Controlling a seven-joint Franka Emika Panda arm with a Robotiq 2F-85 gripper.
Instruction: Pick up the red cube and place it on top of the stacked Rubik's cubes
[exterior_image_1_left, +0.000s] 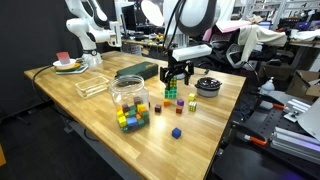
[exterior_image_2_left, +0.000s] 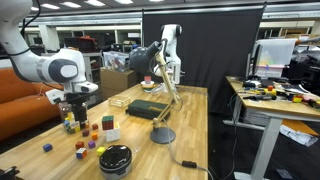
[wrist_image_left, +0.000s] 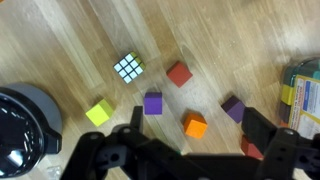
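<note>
The black Robotiq gripper (exterior_image_1_left: 177, 79) hangs above the light wooden table (wrist_image_left: 230, 40) with its jaws spread wide, and it holds nothing. In the wrist view, the small solid red cube (wrist_image_left: 179, 73) lies on the table just beside a single small Rubik's cube (wrist_image_left: 127, 68), not touching it. A small orange block (wrist_image_left: 195, 125) lies near, below the red cube.

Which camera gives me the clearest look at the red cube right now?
The wrist view. It looks straight down on the red cube, whole and unobstructed, near the small Rubik's cube. In both exterior views it is small but visible among the loose cubes.
</note>
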